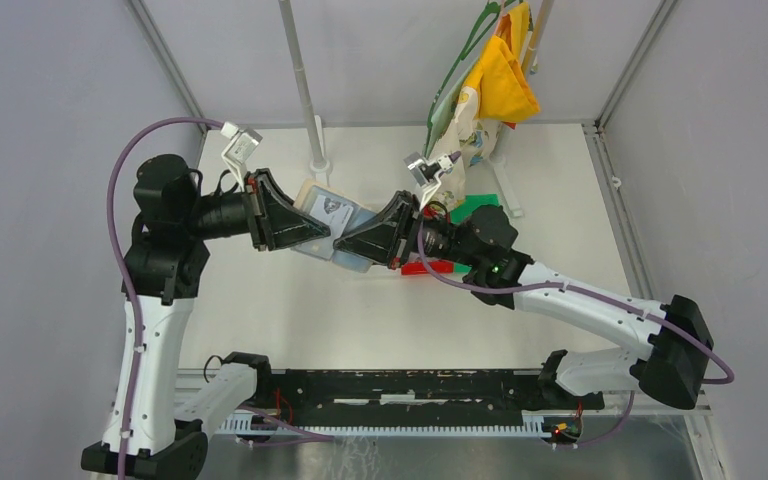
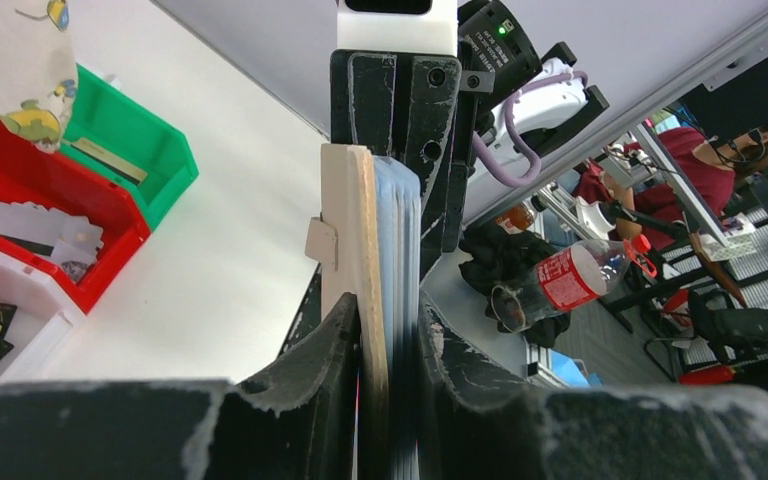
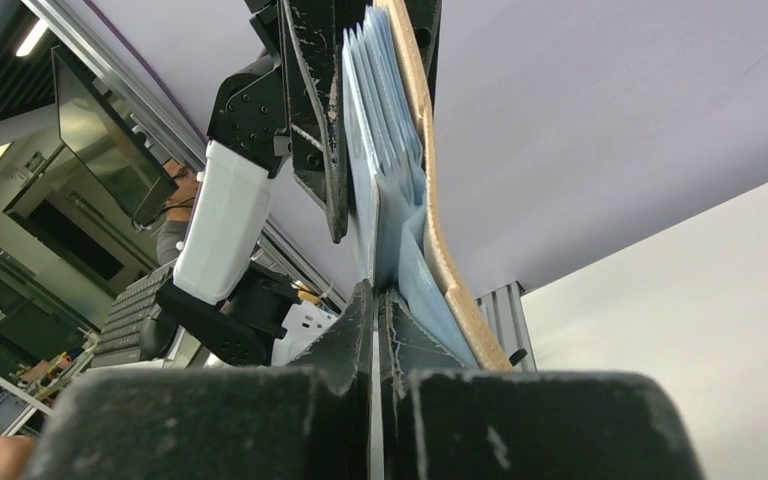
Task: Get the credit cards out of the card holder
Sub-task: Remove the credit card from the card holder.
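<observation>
We see the holder [image 1: 345,215] held off the table, just left of the red bin [image 1: 425,267], lying roughly flat between the left hand [image 2: 388,335] and right hand [image 3: 374,305]. Its tan cover carries a small strap tab [image 2: 322,243]; its pale blue leaves [image 3: 385,150] fan apart. Pale cards [image 2: 35,222] lie flat in that bin.

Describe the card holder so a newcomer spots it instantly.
Over the white table, where the left pincer and right pincer meet. The card holder is the tan-edged, pale blue-grey wallet between them, unlike the red bin and green bin nearby.
</observation>
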